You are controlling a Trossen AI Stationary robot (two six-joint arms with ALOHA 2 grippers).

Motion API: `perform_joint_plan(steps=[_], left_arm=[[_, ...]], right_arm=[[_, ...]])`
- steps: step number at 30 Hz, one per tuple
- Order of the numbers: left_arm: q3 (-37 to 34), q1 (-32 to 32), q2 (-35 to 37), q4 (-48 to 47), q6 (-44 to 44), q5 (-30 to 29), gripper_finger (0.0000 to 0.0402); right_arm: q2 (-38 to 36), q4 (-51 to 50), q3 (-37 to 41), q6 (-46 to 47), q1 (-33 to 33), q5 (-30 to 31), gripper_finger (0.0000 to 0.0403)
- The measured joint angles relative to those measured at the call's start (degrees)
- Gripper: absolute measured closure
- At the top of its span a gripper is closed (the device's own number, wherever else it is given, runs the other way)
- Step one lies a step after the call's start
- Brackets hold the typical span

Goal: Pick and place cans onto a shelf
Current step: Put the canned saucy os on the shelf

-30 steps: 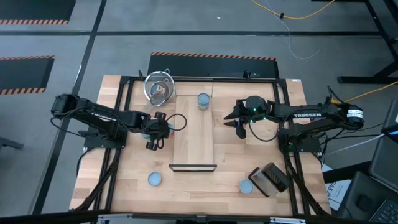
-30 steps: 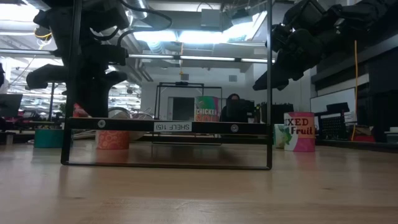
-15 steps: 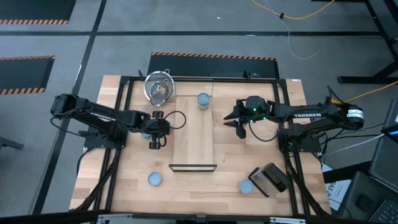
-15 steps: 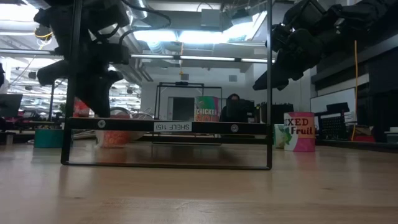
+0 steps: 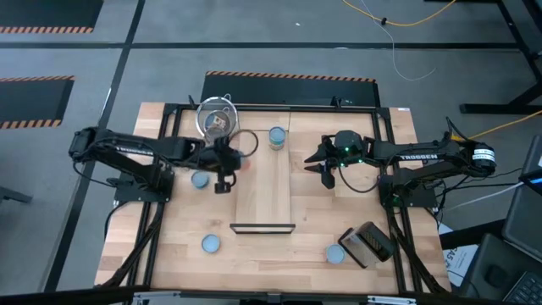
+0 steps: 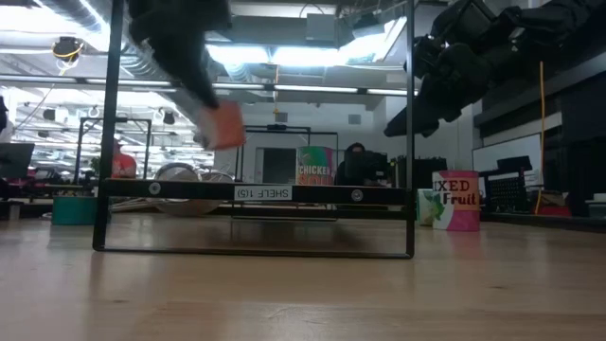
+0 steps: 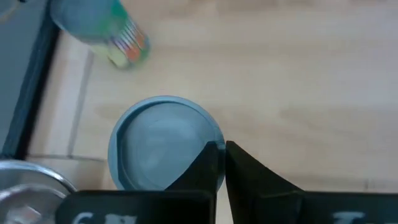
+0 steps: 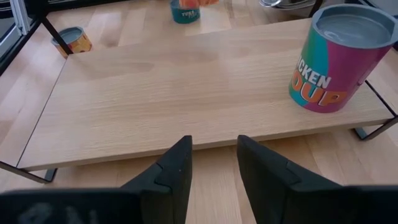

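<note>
My left gripper (image 5: pixel 237 165) is shut on a red-labelled can (image 5: pixel 246 163) with a pale blue top (image 7: pixel 158 146), at the left edge of the shelf (image 5: pixel 264 191). In the low view the can (image 6: pixel 225 125) hangs blurred, high above the table. A chicken soup can (image 5: pixel 277 137) stands on the shelf's far end (image 8: pixel 339 59). A teal can (image 5: pixel 200 180) stands on the table left of the shelf. My right gripper (image 5: pixel 326 167) is open and empty, right of the shelf, facing it (image 8: pixel 214 158). My left gripper has the red-labelled can at the rim of its top (image 7: pixel 202 152), where its two fingers (image 7: pixel 211 165) stand close together. The fingers come from above, slanting down. The can is lifted clear of the table and the shelf. The fingers hide what lies between them.
A wire-mesh strainer (image 5: pixel 216 119) sits at the far left of the table. Two more cans stand near the front edge (image 5: pixel 209 244) (image 5: pixel 335 253), the right one next to a dark box (image 5: pixel 367 242). A Mixed Fruit can (image 6: pixel 455 201) shows in the low view. A black frame (image 5: pixel 169 152) borders the table.
My left gripper has risen from the table left of the shelf and gone right and toward the far edge, up to the shelf's left edge. The red-labelled can has come up with it, lifted clear. The teal can has stayed where it was.
</note>
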State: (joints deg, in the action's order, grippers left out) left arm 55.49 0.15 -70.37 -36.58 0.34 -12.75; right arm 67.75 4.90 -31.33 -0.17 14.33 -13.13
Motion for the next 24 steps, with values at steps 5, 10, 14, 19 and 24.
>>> perform_joint_plan(steps=[5,10,14,19,24], left_arm=[[3.7,3.1,0.0,0.5,-3.3,0.0,0.0393],[3.9,6.5,-0.2,3.1,-11.3,-0.1,0.0392],[3.9,8.8,-2.1,4.7,-16.8,-0.1,0.0392],[3.9,11.1,-6.4,6.1,-21.0,0.3,0.0392],[3.9,13.0,-11.2,7.7,-21.3,0.4,0.0392]], right_arm=[[0.0,0.8,0.0,0.0,0.0,0.0,0.0271],[0.0,1.2,0.0,0.0,0.0,0.0,0.0271],[0.0,1.3,0.0,0.0,0.0,0.0,0.0271],[0.0,1.4,0.0,0.0,0.0,0.0,0.0271],[0.0,1.5,0.0,-0.1,0.0,0.0,0.0271]])
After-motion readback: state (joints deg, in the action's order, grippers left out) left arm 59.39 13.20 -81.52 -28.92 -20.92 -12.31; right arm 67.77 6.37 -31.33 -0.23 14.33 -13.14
